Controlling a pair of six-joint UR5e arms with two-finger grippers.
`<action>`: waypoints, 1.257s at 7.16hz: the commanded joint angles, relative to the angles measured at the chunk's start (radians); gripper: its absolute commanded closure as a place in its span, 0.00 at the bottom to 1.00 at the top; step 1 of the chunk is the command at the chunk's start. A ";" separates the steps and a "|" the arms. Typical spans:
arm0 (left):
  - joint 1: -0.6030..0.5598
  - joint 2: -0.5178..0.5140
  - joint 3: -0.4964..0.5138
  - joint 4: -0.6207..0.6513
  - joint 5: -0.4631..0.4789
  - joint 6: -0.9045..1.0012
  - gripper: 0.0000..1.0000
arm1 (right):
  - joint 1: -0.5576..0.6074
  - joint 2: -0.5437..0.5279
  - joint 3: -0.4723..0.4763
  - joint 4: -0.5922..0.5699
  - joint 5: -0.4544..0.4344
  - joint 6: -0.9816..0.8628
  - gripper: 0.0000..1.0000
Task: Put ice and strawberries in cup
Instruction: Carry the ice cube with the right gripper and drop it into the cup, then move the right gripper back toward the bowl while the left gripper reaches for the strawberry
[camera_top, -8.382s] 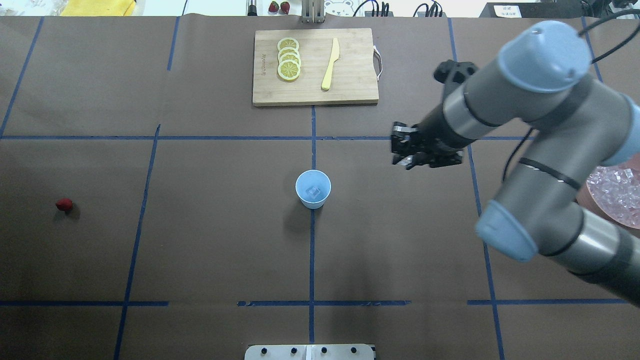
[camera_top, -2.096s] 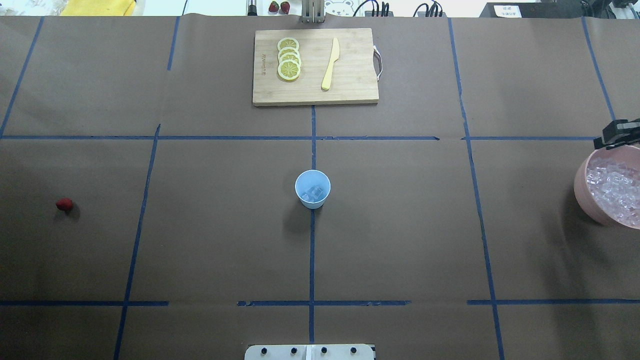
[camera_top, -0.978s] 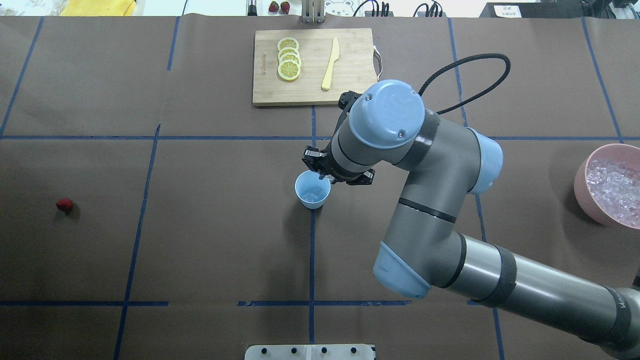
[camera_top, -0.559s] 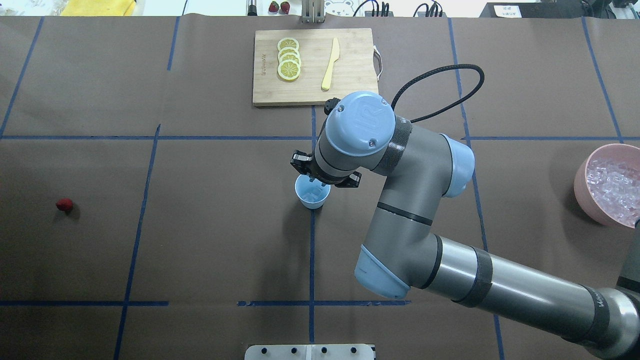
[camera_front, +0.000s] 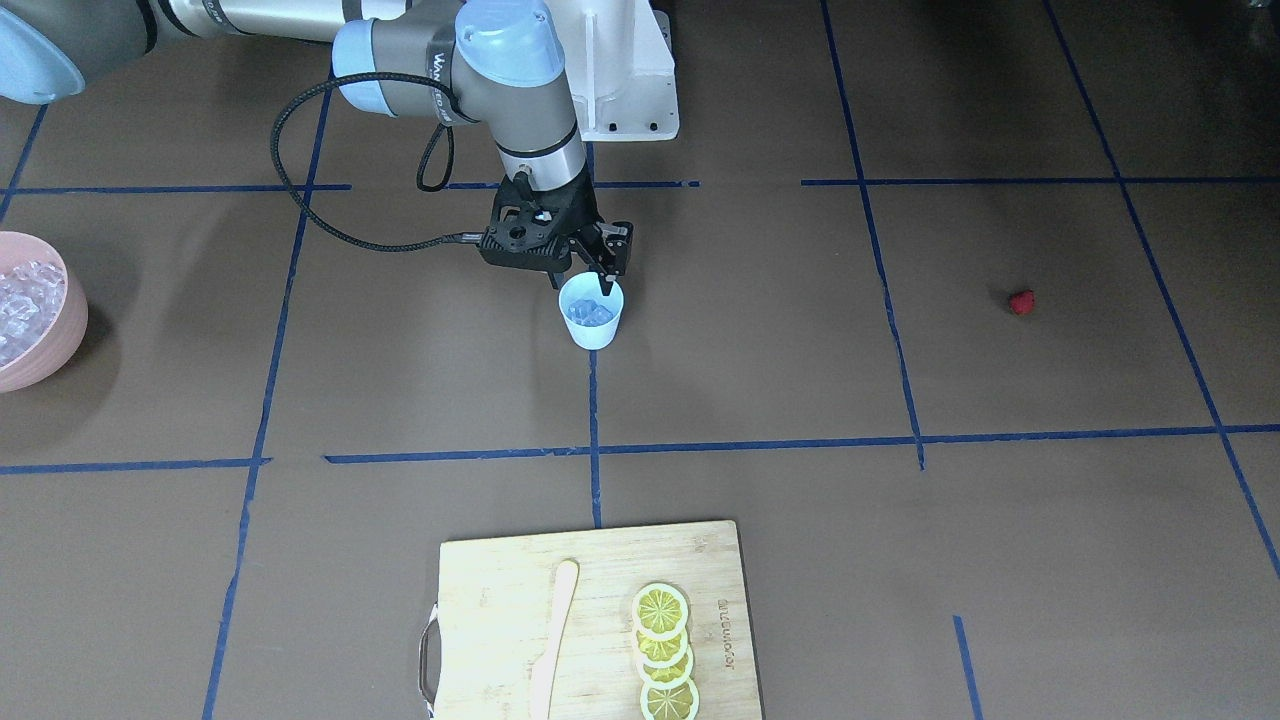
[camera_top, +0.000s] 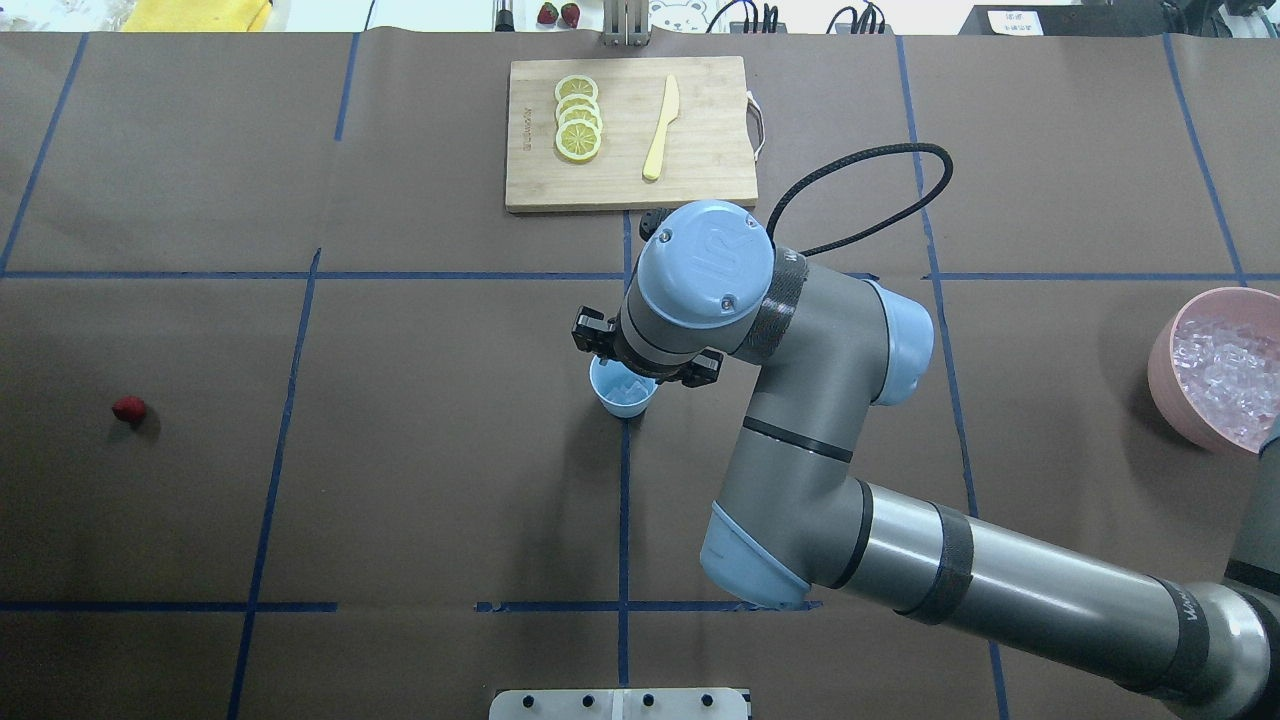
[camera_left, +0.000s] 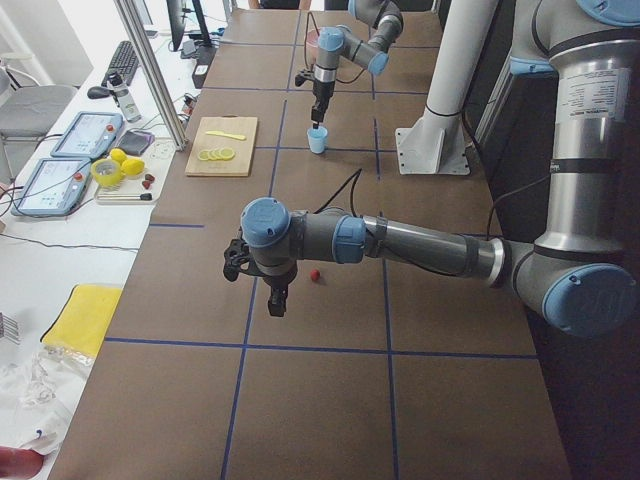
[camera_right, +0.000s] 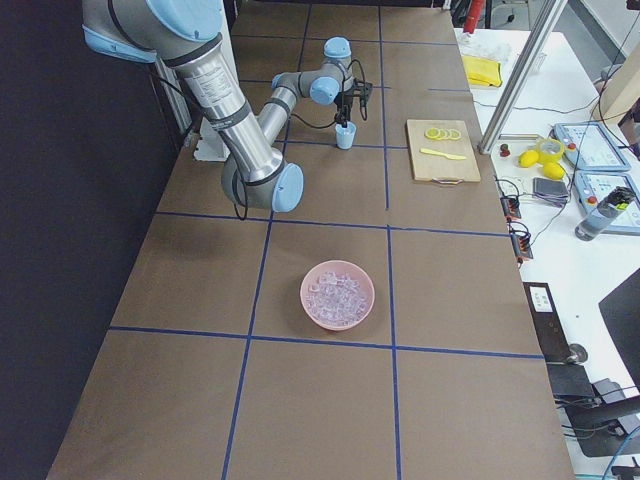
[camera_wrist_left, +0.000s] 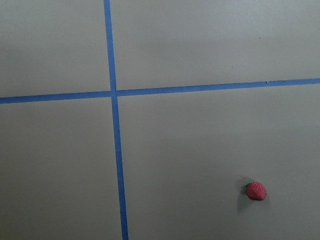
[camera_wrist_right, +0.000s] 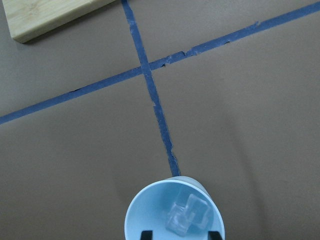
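My right claw (camera_wrist_right: 180, 234) hangs over the cup (camera_wrist_right: 150, 215) at the middle of the counter (camera_wrist_left: 200, 50). Its jaws are about half open, narrower than the cup's mouth, and two cubes of ice (camera_wrist_right: 189, 214) lie inside between them. The strawberry (camera_wrist_left: 256, 191) sits on the counter well apart from the cup, near my left claw (camera_left: 277, 303), whose grip I cannot tell.
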 joint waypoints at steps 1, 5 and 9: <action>0.017 0.000 0.004 0.001 0.000 -0.009 0.00 | 0.025 -0.005 0.041 -0.002 0.003 -0.001 0.02; 0.205 0.014 -0.009 -0.193 0.015 -0.310 0.01 | 0.315 -0.353 0.391 -0.055 0.306 -0.160 0.01; 0.527 0.076 -0.009 -0.549 0.243 -0.732 0.01 | 0.577 -0.670 0.466 -0.052 0.451 -0.646 0.01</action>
